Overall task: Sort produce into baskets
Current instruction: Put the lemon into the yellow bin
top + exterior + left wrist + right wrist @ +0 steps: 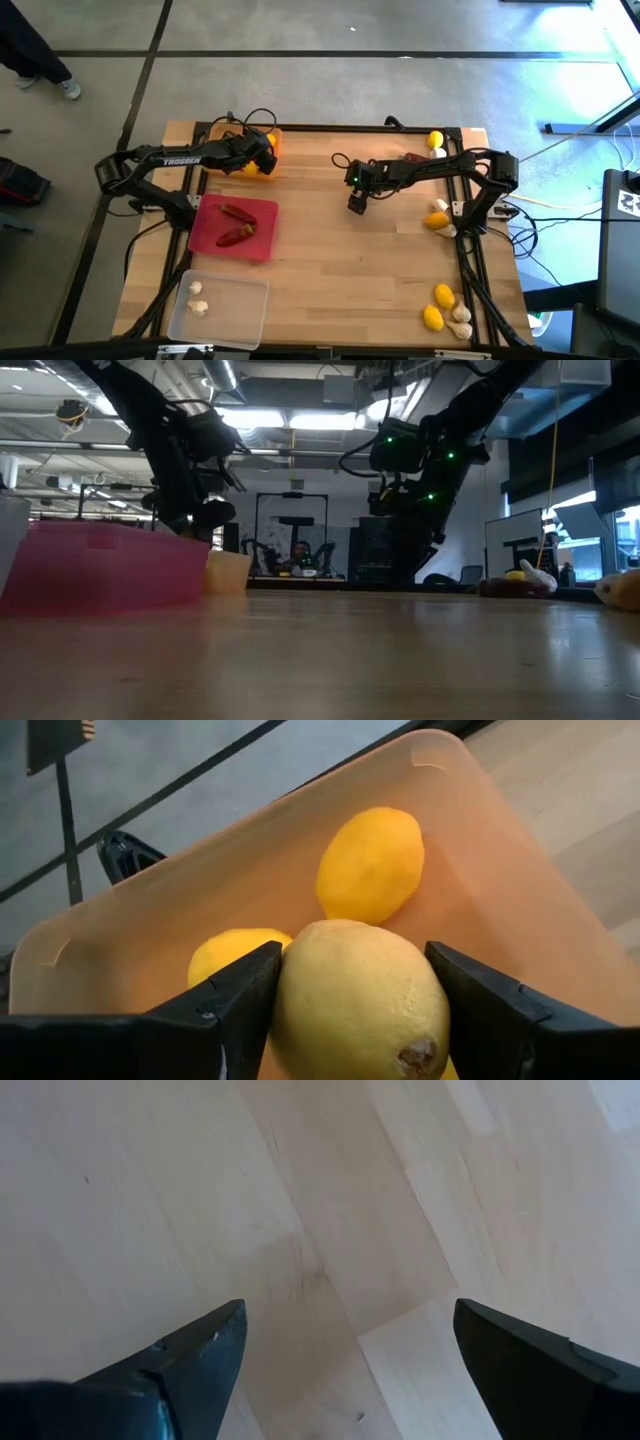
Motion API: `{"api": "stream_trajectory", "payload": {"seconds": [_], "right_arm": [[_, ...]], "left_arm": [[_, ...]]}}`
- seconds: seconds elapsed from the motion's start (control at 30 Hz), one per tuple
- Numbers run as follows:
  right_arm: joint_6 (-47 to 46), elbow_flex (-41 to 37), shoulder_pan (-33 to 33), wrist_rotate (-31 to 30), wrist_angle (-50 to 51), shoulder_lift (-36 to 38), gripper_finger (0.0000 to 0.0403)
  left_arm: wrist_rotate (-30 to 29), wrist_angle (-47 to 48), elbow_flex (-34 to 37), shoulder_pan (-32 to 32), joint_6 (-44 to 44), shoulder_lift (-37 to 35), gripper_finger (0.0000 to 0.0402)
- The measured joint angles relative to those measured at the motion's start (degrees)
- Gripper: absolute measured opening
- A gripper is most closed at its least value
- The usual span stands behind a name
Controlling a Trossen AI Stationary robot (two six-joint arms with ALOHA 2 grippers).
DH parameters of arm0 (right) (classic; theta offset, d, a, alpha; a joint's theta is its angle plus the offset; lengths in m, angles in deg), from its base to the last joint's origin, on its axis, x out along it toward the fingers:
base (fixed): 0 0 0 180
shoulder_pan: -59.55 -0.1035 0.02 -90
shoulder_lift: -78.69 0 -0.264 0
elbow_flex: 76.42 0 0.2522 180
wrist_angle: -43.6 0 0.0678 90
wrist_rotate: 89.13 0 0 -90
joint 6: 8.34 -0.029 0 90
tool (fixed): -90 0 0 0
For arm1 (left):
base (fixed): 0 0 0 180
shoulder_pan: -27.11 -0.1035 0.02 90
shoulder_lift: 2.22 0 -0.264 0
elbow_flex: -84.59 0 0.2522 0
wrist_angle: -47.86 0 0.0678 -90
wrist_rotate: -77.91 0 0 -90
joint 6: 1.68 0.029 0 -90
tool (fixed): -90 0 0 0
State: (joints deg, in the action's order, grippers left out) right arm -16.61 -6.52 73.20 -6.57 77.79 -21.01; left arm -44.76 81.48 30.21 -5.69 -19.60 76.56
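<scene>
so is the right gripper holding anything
No, the right gripper is open over bare table, with nothing between its fingers.

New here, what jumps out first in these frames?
The left tool grips a lemon just above the orange basket at the table's far left, with at least three lemons already inside. The right tool hangs open over bare wood mid-table. Unsorted lemons and garlic sit along the right edge.

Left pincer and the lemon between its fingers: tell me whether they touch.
Touching. The left wrist view shows both fingers of the left pincer pressed against the lemon's sides, no gap, above the orange basket.
</scene>
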Motion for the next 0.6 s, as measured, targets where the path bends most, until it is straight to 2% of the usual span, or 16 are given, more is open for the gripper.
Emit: {"api": "stream_trajectory", "payload": {"seconds": [0.3, 0.6], "right_arm": [[0.76, 0.0, 0.0, 0.0, -0.68, 0.02, 0.0349], [0.74, 0.0, 0.0, 0.44, -0.68, 0.04, 0.0349]], "left_arm": [[0.95, -0.03, 0.0, 0.02, 3.69, 0.0, 0.0235], [0.95, -1.29, 0.0, 0.02, 3.04, 0.0, 0.0235]]}}
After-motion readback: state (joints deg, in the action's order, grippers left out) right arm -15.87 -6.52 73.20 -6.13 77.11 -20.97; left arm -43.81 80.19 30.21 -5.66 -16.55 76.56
